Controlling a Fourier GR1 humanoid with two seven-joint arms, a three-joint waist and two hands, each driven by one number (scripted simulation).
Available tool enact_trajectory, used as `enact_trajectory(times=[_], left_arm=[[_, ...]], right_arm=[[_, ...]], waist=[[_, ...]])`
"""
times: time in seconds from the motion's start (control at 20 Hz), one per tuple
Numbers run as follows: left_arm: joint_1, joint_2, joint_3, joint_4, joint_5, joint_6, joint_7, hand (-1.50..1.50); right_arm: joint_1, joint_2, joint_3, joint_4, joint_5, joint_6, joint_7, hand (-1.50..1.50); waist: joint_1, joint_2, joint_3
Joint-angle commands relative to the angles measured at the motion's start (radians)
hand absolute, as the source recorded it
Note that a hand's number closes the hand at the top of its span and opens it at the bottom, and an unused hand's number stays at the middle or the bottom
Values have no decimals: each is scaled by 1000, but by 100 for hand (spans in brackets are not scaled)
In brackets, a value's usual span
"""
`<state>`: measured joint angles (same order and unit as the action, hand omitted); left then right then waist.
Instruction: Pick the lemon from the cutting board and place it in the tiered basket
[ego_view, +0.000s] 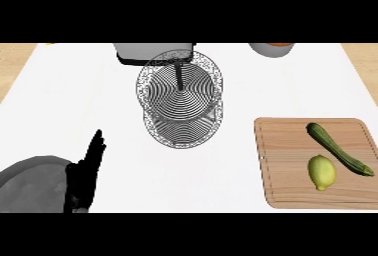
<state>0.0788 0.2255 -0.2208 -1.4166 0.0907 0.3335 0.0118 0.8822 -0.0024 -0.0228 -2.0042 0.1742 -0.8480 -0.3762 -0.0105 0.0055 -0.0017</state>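
Lemon (321, 172) on the cutting board (288, 165), at the right of the view, untouched, long axis running roughly top to bottom. Beyond that, largest to smallest: white surface (66, 110) filling most of the view, with wood-coloured strips showing past its left and right edges. Next, wooden cutting board with rounded corners and a groove inside its rim, lying flat near the lower right. Then tiered basket (179, 100), wire mesh, two round tiers seen from above, one offset below the other, a dark centre post rising through both, standing near the middle top of the surface, well apart from the board. Behind the basket, a grey appliance with a black base (151, 52), partly cut by the top edge. Left hand (87, 165) at lower left, black, fingers straight and pointing up, open, holding nothing, grey forearm beneath it. Right hand not visible. Zucchini (338, 148), dark green, lying diagonally on the board, just beside the lemon on its right. Grey bowl (272, 49) at the top right, with something orange inside, mostly cut off.
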Motion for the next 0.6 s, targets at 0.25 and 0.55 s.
enact_trajectory(times=[0.25,0.55], left_arm=[[-17,-35,-26,38,-33,-9,-13,0],[-13,-8,1,-4,-9,-39,16,0]], right_arm=[[-1,2,150,-64,446,-203,458,-150],[-166,2,98,87,725,-168,748,-150]], waist=[[30,7,-1],[39,9,-1]])
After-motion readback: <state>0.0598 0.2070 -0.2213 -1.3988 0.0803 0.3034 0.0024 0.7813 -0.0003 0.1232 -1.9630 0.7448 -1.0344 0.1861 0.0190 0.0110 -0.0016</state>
